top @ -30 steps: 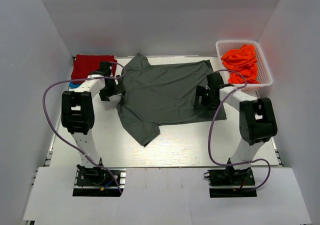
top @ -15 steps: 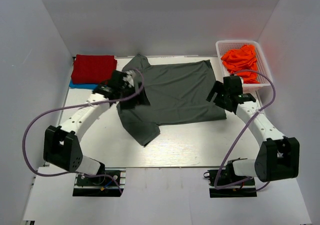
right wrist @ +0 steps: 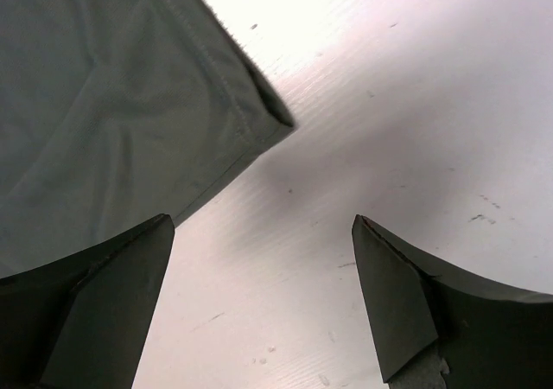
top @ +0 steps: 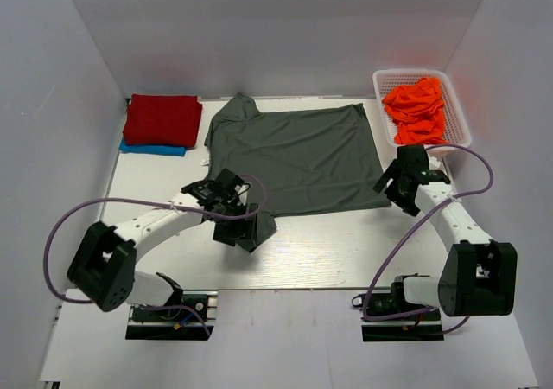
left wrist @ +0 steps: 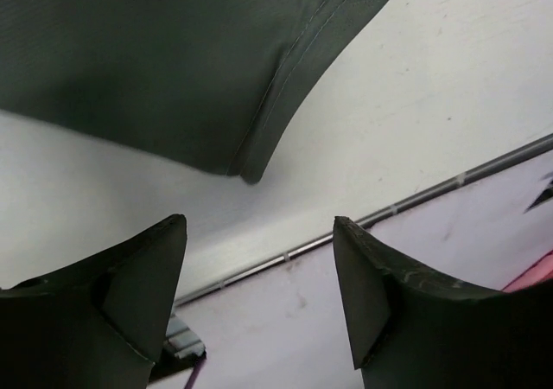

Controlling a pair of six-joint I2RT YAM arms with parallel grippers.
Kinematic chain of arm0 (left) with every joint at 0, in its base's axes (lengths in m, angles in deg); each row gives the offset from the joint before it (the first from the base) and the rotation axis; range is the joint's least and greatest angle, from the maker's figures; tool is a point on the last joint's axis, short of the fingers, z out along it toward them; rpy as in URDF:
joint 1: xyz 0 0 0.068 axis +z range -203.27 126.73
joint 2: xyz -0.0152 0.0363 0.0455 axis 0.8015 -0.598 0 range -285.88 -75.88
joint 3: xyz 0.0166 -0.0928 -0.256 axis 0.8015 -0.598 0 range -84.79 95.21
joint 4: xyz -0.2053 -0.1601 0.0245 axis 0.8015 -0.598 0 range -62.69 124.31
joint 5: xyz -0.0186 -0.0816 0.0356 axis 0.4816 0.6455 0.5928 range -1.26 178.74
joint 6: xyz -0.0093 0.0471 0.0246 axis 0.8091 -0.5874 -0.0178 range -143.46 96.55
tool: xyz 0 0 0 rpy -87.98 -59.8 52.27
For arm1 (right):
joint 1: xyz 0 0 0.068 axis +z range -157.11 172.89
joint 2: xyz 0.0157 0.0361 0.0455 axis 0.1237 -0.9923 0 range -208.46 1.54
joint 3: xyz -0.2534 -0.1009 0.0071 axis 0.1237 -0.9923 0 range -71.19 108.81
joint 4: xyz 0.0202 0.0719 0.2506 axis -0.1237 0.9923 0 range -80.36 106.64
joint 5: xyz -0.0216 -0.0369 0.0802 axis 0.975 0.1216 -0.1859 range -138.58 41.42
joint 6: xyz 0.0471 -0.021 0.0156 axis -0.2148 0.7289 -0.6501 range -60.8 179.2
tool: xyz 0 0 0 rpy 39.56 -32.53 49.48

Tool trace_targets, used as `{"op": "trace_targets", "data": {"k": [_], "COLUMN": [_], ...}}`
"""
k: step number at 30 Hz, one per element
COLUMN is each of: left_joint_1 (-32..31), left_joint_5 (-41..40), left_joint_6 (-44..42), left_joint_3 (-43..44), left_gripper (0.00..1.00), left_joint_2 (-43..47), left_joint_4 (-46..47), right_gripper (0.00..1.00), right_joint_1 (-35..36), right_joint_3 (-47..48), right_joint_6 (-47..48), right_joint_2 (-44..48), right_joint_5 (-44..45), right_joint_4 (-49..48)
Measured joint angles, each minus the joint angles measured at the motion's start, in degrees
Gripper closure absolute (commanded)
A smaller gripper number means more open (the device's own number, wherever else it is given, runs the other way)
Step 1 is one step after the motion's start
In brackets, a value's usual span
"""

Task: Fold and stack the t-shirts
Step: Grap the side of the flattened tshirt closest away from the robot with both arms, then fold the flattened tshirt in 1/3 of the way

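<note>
A large charcoal-grey t-shirt [top: 294, 151] lies spread flat in the middle of the table, with one sleeve pointing toward the near edge. My left gripper [top: 244, 229] is open and empty above that sleeve's tip [left wrist: 259, 121]. My right gripper [top: 396, 187] is open and empty just off the shirt's near right corner [right wrist: 259, 112]. A folded red t-shirt [top: 162, 118] lies on a blue one [top: 151, 149] at the back left. Bright orange t-shirts [top: 417, 108] are piled in a basket at the back right.
The white lattice basket [top: 462, 121] stands at the back right corner. White walls close in the table [top: 337, 255] on three sides. The table's near edge with a metal rail [left wrist: 415, 200] runs just beyond the sleeve tip.
My left gripper has swung from the shirt's back left shoulder down to the near sleeve. My right gripper has moved off the shirt's right side to beside its near right corner.
</note>
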Motion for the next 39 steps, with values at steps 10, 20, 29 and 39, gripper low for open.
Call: {"op": "trace_targets", "data": {"k": [10, 20, 29, 39], "left_joint_1": [-5.29, -6.64, -6.73, -8.66], "left_joint_5": [-2.4, -6.6, -7.34, -4.57], "left_joint_6": [-0.61, 1.79, 3.19, 5.92], "left_joint_3": [-0.11, 1.05, 2.67, -3.1], "left_gripper": [0.45, 0.96, 1.0, 1.0], "left_joint_2": [-10.51, -13.92, -15.1, -6.78], "left_joint_4": [4.74, 7.23, 5.2, -8.11], "right_gripper": [0.2, 0.38, 0.92, 1.0], "right_joint_1": [-2.34, -2.43, -2.38, -1.81], "right_joint_3": [0.0, -1.49, -4.22, -15.15], "right_joint_6": [1.46, 4.35, 3.91, 2.6], "right_joint_2": [-3.98, -14.67, -13.99, -0.63], "right_joint_5": [1.81, -3.93, -5.09, -7.43], "right_joint_4": [-1.38, -10.49, -16.55, -12.9]}}
